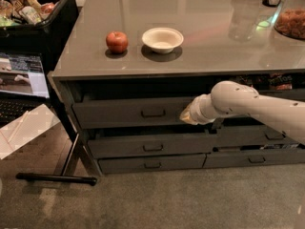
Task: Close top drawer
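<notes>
Cream-coloured arm (248,106) enters from the right. Its gripper (188,115) sits at the right end of the top drawer (128,112) front and looks to be touching it. Open or closed: cannot tell.

Top drawer: left stack, directly under the counter (200,13). It is pulled partly out, with a dark gap above the front. Loop handle (153,113) is centred, just left of the gripper.

Below it: second drawer (119,147), also slightly out, then a shallower third drawer (124,165). Right stack (255,159) is narrower and partly hidden by the arm.

On the counter, above the left stack: red apple (116,41) and white bowl (162,38), near each other but apart. Far right: jar (290,20) with orange-brown contents.

Left of the cabinet: black bin (45,20) of packaged items, a lit laptop (24,75) beneath it, white paper (21,132) by the laptop, and a black floor bar (57,178) nearer.
</notes>
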{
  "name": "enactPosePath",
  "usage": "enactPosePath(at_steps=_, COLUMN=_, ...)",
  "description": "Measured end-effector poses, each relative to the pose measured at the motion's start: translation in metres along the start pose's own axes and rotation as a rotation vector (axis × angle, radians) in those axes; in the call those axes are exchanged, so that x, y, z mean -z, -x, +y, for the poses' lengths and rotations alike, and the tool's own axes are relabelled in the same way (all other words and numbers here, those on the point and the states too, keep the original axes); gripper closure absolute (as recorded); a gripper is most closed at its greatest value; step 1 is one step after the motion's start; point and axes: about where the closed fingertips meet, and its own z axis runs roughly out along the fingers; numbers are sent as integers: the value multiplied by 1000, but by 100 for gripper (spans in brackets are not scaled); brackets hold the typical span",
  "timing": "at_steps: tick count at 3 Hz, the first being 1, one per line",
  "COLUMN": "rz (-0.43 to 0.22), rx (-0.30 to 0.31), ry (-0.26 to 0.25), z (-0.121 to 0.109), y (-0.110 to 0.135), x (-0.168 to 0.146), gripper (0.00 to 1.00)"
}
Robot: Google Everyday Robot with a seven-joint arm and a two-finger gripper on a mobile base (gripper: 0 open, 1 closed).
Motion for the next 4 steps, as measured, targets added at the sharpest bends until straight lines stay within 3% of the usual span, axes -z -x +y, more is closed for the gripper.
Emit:
enactPosePath(at_steps=3, rz=-43, rx=-13, ry=-155, z=-23, y=12, x=26, gripper=11)
enactPosePath(at_steps=4, rz=-46, rx=-15, ry=-169, z=-20, y=12, x=31, gripper=0)
